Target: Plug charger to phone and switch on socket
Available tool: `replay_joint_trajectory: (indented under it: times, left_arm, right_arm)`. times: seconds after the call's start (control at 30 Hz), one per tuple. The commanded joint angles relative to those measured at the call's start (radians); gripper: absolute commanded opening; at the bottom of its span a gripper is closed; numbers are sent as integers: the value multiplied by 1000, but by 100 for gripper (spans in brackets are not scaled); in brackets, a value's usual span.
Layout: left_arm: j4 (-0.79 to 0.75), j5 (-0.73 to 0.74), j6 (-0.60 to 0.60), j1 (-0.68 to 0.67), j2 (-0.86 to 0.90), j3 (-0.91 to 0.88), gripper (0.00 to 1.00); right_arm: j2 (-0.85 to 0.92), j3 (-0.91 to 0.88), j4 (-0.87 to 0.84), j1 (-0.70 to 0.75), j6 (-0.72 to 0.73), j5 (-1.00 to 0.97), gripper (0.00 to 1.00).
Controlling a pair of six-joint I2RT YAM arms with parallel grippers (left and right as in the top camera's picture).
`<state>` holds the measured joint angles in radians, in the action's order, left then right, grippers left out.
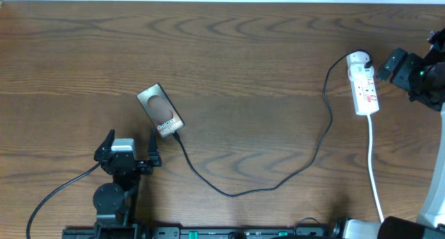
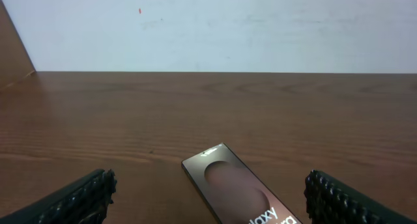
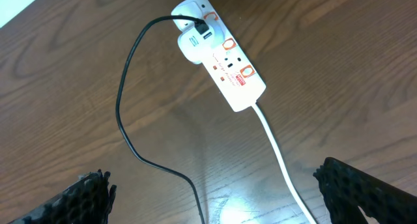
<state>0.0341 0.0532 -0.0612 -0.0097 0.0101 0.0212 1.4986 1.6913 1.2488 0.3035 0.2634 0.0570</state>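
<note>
Both pairs of jaws stand wide apart and hold nothing. Ahead of the left gripper (image 1: 131,140) the phone (image 2: 234,185) lies flat on the wooden table (image 1: 243,44), at about 1 o'clock in the overhead view. The socket (image 3: 231,64) lies before the right gripper (image 1: 386,67), at its 9 o'clock overhead. We judge the phone light, rigid and slick-faced, likely to skate on the wood, so its long edges are the place to pinch it. The charger (image 3: 118,107) is thin and limp, and only its small plug tip would give a firm hold. That tip sits against the phone's lower end at 5 o'clock, though we cannot tell whether it is fully seated. The socket looks like light plastic that may skid under a sideways push, so a switch wants pressing straight down. Its red-marked switches (image 3: 229,47) are small and sit close to the white plug head (image 3: 191,45) at the strip's far end, which crowds the approach. The white lead (image 3: 279,155) runs off toward 6 o'clock in the right wrist view. We cannot tell whether any switch is on.
</note>
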Motion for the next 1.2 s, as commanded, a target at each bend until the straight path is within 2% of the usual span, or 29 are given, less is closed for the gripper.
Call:
replay_joint_trajectory:
  times: [0.0,0.8,0.87,1.03,1.17]
  left_arm:
    - [37,-24,14,-3,-6,-17,95]
    - [37,-24,14,-3,-6,-17,95]
    - [37,-24,14,-3,-6,-17,95]
    - [37,-24,14,-3,-6,-17,95]
    - [37,-24,14,-3,-6,-17,95]
  right_arm:
    - [-4,1,1,-4,13,5,99]
    - [-4,1,1,-4,13,5,99]
    - [-4,1,-14,-4,-34,-55,99]
    - [-9,1,8,-4,-36,-114,99]
    - [-53,-22,-31,-14,22,-104,99]
